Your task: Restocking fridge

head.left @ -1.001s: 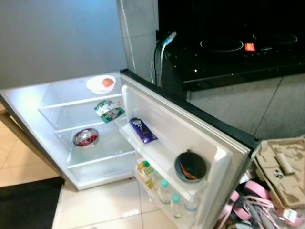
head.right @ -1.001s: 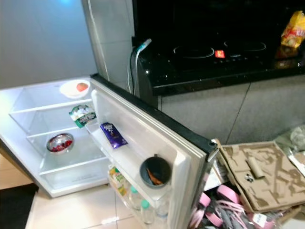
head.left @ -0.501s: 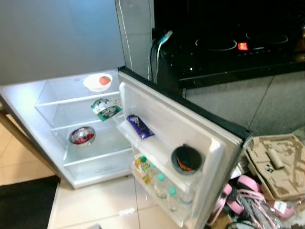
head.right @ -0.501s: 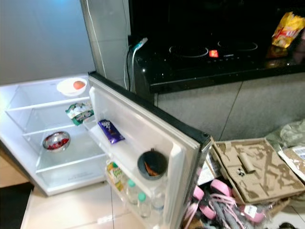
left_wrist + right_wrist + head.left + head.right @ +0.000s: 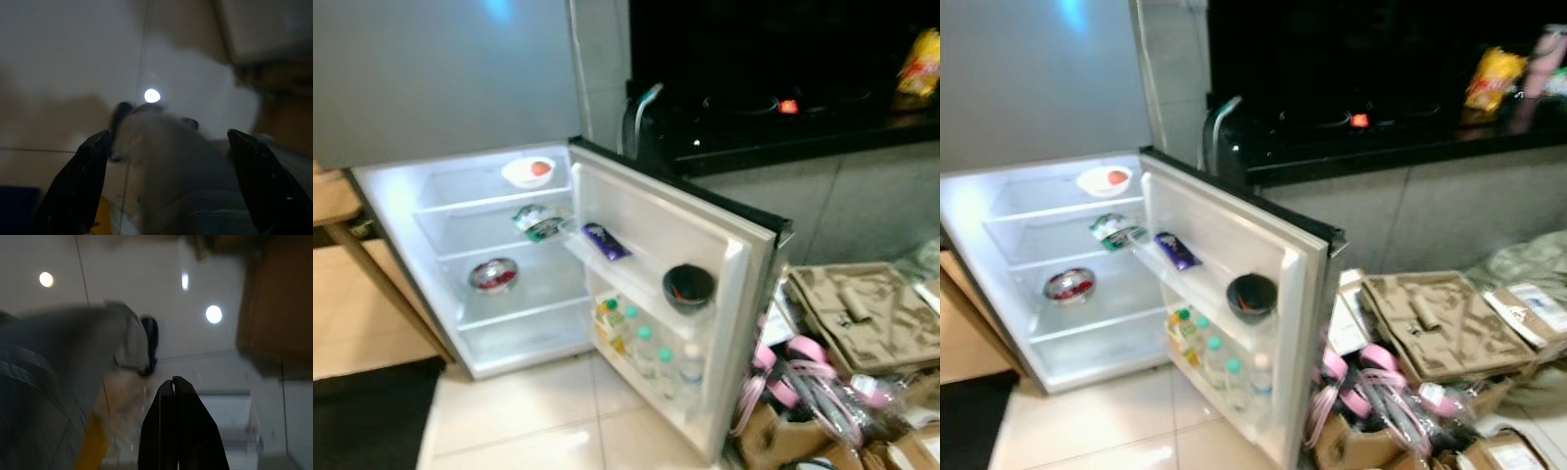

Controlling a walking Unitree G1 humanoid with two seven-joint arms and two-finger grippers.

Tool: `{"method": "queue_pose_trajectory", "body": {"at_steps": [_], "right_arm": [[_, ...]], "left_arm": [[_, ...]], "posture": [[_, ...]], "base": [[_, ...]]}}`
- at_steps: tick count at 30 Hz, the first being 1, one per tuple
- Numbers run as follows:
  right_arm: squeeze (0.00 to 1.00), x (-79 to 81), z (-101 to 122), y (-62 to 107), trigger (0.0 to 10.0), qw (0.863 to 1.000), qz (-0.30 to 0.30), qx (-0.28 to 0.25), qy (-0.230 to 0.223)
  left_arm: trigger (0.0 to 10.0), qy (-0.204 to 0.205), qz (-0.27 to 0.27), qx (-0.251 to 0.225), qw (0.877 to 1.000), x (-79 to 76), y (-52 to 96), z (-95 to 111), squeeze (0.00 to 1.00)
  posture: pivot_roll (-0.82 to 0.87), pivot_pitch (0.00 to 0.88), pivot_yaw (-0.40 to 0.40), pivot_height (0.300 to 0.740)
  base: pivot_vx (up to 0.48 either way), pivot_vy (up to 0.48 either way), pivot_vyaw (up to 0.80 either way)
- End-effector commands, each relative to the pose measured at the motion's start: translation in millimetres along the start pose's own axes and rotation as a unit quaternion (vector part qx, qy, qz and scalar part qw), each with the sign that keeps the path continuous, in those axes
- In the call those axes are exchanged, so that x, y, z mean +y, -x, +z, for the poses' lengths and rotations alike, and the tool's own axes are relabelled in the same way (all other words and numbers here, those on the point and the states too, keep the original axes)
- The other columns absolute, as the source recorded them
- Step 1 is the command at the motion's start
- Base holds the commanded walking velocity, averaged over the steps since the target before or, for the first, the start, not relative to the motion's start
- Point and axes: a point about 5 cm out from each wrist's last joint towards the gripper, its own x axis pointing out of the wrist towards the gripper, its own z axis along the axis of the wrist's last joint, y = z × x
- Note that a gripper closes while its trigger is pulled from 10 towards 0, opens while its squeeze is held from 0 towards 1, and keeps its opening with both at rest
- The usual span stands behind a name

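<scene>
The view has pulled back and swung right since a moment ago, so the whole fridge (image 5: 509, 264) now sits further off and more of the clutter on the floor shows, but the stuff inside is sitting just where it was. The fridge is low on the tiled floor (image 5: 538, 411) with its door (image 5: 685, 294) swung wide open toward the right. Behind it there's a dark counter (image 5: 1400, 137) with a yellow snack bag (image 5: 1491, 78) on top. A pile of cardboard trays (image 5: 1430, 318) and pink straps (image 5: 1371, 377) lies right beside the door's edge.

Inside, a white bowl (image 5: 528, 171) with something red in it is on the top shelf, a green packet (image 5: 540, 222) on the shelf below, and a steel bowl (image 5: 493, 275) under that. The door's upper rack holds a purple bar (image 5: 605, 242) and a dark cup (image 5: 688, 286); the lower rack has a juice carton (image 5: 610, 324) and some bottles (image 5: 661, 357).

Both arms hang down over the floor, well apart from the fridge. The left gripper (image 5: 166, 161) has its fingers (image 5: 80, 181) spread wide with nothing between them. The right gripper (image 5: 180, 431) is pressed together, also empty.
</scene>
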Motion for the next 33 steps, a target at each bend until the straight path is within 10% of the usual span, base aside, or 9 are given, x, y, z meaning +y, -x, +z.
{"method": "queue_pose_trajectory", "body": {"at_steps": [1, 17, 25, 33], "right_arm": [[0.0, 2.1, 9.1, -1.9, 10.0, 1.0, 0.003, -0.014, 0.002], [0.0, -1.4, 24.9, -2.2, 10.0, 0.999, -0.006, -0.047, -0.008], [0.0, -17.7, 102.5, 6.4, 10.0, 0.983, -0.021, -0.183, -0.025], [0.0, -36.0, 211.0, 43.9, 10.0, 0.926, -0.041, -0.367, -0.079]], "left_arm": [[10.0, -0.008, 0.0, 0.004, 1.0, 1.6, 1.0, -1.9, 0.0], [10.0, -0.001, 0.012, 0.0, 1.0, 5.7, 2.0, 0.0, 0.0], [10.0, -0.001, 0.015, 0.001, 1.0, 8.0, 2.8, 0.0, 0.0], [10.0, 0.001, 0.015, -0.002, 1.0, 9.7, 3.6, 0.3, 0.0]], "posture": [[-0.1, 0.0, 0.017, 0.74], [-0.1, 0.0, 0.022, 0.74], [-0.1, 0.0, 0.024, 0.74], [-0.08, 0.0, 0.023, 0.74]], "base": [[0.0, 0.0, 0.0], [0.0, -0.21, 0.0], [0.0, 0.0, 0.0], [0.0, 0.0, 0.0]]}}
